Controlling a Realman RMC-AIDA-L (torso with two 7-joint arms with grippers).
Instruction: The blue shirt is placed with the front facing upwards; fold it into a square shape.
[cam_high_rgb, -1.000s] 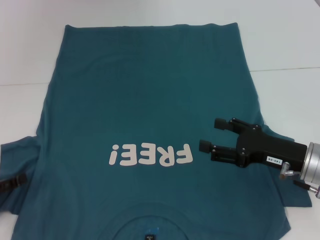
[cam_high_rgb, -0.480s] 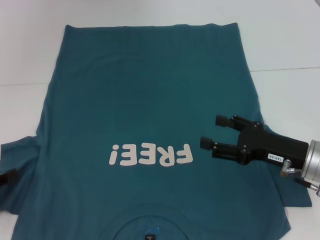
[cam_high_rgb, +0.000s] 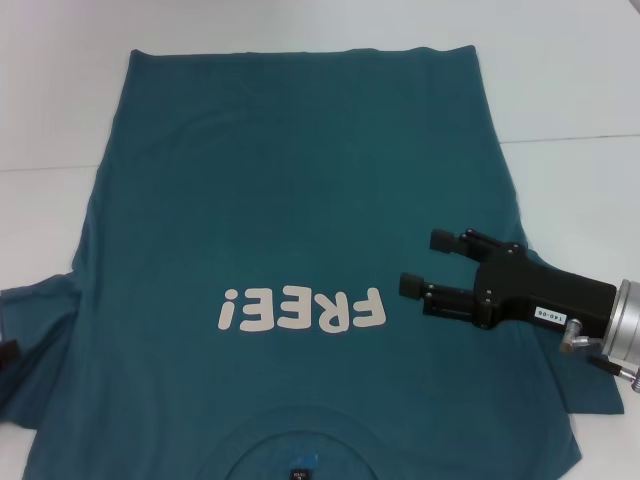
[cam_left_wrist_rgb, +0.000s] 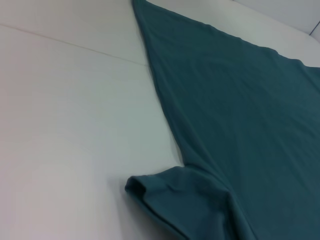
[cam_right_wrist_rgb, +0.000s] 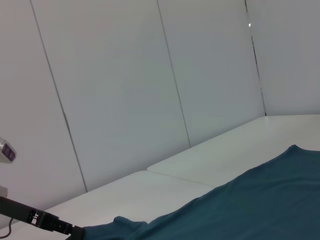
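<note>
Nearest us, the left pincer (cam_high_rgb: 6, 354) has slid almost out of view past the sleeve at the table's edge, its fingers hidden so we cannot tell their state. The right pincer (cam_high_rgb: 418, 263) hovers spread and empty, barely shifted, beside the "FREE!" print. The blue shirt (cam_high_rgb: 290, 200) lies flat, unfolded, on the white table (cam_high_rgb: 560, 90), so we judge folding not yet begun; pale wall panels (cam_right_wrist_rgb: 125, 75) stand beyond.

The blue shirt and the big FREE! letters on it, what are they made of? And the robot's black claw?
The blue shirt looks like soft, matte knit cloth, maybe cotton: it lies limp with gentle wrinkles. The FREE! letters seem a flat, off-white print on the cloth. The right gripper, open above the shirt, looks like hard black plastic or metal with small screws.
</note>
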